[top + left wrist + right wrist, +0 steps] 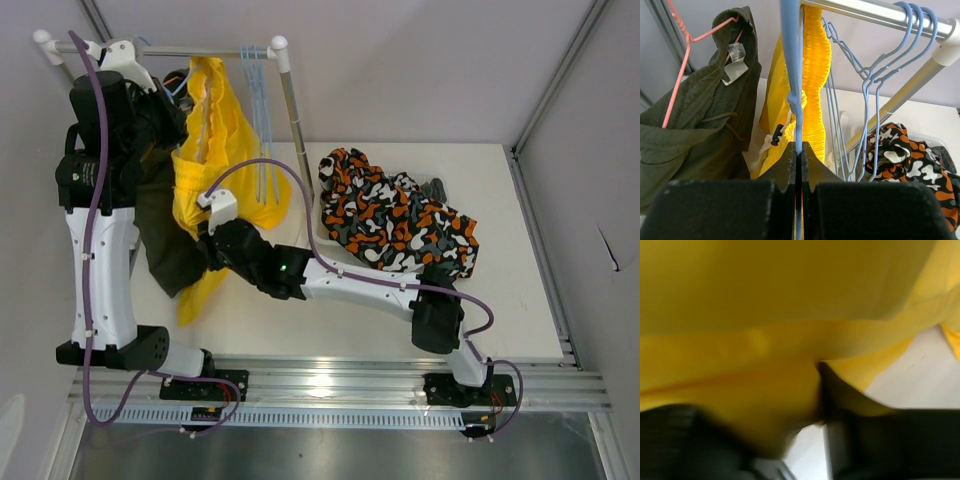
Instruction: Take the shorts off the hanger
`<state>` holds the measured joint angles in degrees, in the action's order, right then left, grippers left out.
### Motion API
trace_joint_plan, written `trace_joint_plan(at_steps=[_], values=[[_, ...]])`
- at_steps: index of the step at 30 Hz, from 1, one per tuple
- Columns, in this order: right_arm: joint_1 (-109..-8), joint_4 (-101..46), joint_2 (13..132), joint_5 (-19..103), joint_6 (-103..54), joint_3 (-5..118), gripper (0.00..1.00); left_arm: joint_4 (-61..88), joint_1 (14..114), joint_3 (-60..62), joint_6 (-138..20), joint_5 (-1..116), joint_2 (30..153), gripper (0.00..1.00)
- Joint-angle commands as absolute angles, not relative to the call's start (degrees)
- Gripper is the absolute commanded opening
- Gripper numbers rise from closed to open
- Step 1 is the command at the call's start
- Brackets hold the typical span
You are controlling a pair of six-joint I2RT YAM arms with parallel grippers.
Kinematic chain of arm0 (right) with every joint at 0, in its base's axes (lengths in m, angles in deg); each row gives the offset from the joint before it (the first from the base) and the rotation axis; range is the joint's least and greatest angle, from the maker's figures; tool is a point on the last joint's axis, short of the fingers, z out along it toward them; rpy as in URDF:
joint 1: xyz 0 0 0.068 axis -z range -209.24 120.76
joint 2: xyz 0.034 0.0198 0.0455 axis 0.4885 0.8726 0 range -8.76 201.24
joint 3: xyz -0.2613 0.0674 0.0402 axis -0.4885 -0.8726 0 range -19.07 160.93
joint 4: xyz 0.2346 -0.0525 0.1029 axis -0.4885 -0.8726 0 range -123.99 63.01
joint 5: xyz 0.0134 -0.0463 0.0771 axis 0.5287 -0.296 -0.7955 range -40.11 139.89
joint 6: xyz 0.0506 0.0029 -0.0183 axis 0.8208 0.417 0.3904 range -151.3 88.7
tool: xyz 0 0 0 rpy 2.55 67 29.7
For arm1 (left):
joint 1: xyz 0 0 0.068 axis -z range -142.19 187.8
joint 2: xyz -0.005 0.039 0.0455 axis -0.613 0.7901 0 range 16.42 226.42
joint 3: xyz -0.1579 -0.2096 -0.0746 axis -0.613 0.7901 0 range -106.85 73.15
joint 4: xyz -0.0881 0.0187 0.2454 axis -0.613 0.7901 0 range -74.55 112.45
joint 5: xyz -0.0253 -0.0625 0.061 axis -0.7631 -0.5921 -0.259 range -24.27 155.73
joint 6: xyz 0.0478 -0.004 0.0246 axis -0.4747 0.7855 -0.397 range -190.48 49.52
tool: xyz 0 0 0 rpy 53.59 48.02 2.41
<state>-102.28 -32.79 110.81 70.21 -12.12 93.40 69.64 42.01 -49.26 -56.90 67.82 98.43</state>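
Right wrist shows you only blurred yellow shorts (790,300) over the right tool (790,405), grip impossible to tell; your left tool (798,150) clamps the blue hanger (791,50).

yellow shorts (215,150): hung by gathered waistband on blue hanger (791,60) | olive green shorts (700,115): draped on pink hanger (677,75) alongside | orange-black-white patterned shorts (395,215): laid crumpled in white bin on table (500,300)
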Motion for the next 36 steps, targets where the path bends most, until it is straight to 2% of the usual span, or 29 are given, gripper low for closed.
trace_joint_plan(at_steps=[1, 2, 9, 14, 21, 23, 27, 28, 32, 33, 36], values=[[-103.33, -27.87, 110.16, 74.93, -11.09, 92.57, 0.05, 64.31, 40.27, -49.11, -54.84, 63.53, 94.82, 0.0], [-103.86, -28.13, 109.2, 75.11, -10.48, 91.34, 0.0, 64.31, 40.0, -49.11, -54.92, 63.45, 94.81, 0.0], [-117.29, -29.62, 103.23, 84.86, -12.32, 74.47, 0.0, 64.58, 37.98, -52.44, -55.54, 65.38, 97.27, 0.0], [-123.98, -30.68, 100.66, 88.83, -5.82, 66.19, 0.0, 66.24, 35.96, -58.06, -55.45, 66.7, 101.05, 0.0], [-117.33, -27.79, 101.28, 87.51, -6.87, 69.08, 0.0, 65.36, 35.87, -52.45, -55.63, 66.17, 96.75, 0.0], [-114.86, -25.51, 101.98, 84.96, -8.96, 70.75, 0.0, 65.02, 35.87, -50.17, -54.58, 62.24, 93.69, 0.0], [-107.66, -28.98, 106.54, 82.24, -13.8, 81.8, 0.0, 63.52, 36.05, -34.39, -51.77, 57.22, 82.98, 0.0], [-104.6, -30.31, 107.86, 79.97, -14.34, 87.92, 0.0, 63.17, 35.96, -28.77, -50.8, 56.68, 80.43, 0.0], [-100.52, -38.75, 111.91, 76.08, -15.31, 99.31, 0.0, 61.24, 36.05, -15.64, -50.79, 57.55, 69.43, 0.0], [-100.7, -40.68, 110.69, 76.08, -15.48, 98.89, 0.0, 61.5, 35.96, -14.93, -51.31, 58.43, 67.59, 0.0], [-103.68, -37.29, 102.12, 78.18, -14.52, 85.75, 0.0, 64.74, 36.05, -15.79, -54.04, 63.26, 67.57, 0.0]])
